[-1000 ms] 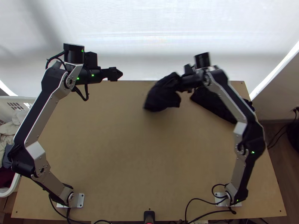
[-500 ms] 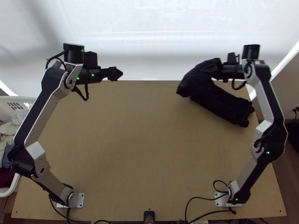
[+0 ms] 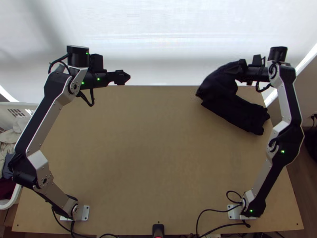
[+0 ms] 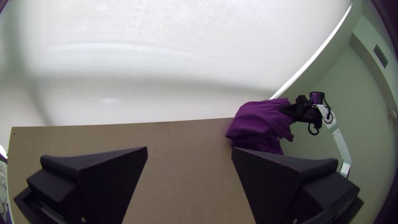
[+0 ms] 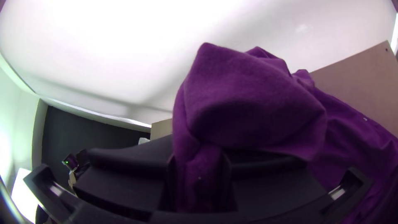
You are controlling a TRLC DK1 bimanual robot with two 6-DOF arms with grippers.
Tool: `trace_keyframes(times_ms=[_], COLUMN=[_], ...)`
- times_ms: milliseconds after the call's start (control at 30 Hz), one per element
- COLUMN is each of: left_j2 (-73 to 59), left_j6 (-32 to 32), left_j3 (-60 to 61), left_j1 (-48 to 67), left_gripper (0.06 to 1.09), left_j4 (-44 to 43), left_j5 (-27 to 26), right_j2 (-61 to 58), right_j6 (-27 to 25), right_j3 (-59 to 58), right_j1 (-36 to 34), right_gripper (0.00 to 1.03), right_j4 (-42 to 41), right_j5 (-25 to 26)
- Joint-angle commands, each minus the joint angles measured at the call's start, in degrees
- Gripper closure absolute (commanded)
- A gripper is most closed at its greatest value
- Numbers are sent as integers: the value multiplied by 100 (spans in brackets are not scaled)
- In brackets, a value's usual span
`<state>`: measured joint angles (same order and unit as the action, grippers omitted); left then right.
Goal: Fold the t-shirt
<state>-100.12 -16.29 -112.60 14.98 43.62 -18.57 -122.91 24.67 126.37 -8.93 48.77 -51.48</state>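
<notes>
In the top view, the t-shirt is at the far right part of the worktop. One end is raised in the right claw, bunched and drooping toward the middle; the rest lies on the wood in a narrow, dark bundle, slanting toward the right edge. The right arm is bent, its claw raised near the far edge. The left claw is well apart from the cloth, raised near the far edge on the left side. At the left, beside the worktop, stands a white laundry basket with pale, grey and dark red cloths in it. White material spans the area behind the far edge. Black cables curl around the arm bases at the near edge.

In the left wrist view, the left claw is wide open, with nothing between its two flat fingers. Beyond it, the t-shirt hangs in loose folds from the other arm's claw, its lower part near the worktop's far edge.

In the right wrist view, the right claw is closed on the t-shirt, a thick wad pinched between its fingers. Above the grip the cloth puffs up into a rounded, crumpled fold; beside it more of the t-shirt trails away in wrinkles over the worktop.
</notes>
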Motion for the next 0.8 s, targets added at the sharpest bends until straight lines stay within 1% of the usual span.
trace_keyframes(times_ms=[0, 67, 233, 567, 633, 733, 767], left_j2=[62, 62, 80, 71, 71, 71, 71], left_j6=[-23, -23, -23, -58, -58, -58, -58], left_j3=[62, 62, 80, 71, 71, 62, 62], left_j1=[-13, -22, -66, -31, -13, 5, 13], left_gripper=[10, 10, 10, 10, 10, 10, 10], left_j4=[-46, -46, -46, -55, -55, -64, -64], left_j5=[11, 11, 11, 11, 11, 11, 11], right_j2=[-224, -277, -260, -128, -128, -110, -110], right_j6=[-261, -392, -489, -1640, -1843, -2001, -2001], right_j3=[116, 99, 72, 11, -42, -226, -270], right_j1=[-144, -223, -496, -1120, -1234, -1384, -1419], right_gripper=[100, 100, 100, 100, 100, 100, 97], right_j4=[141, 326, 669, 2084, 2268, 2365, 2365], right_j5=[-125, -125, -116, 51, 227, 508, 622])
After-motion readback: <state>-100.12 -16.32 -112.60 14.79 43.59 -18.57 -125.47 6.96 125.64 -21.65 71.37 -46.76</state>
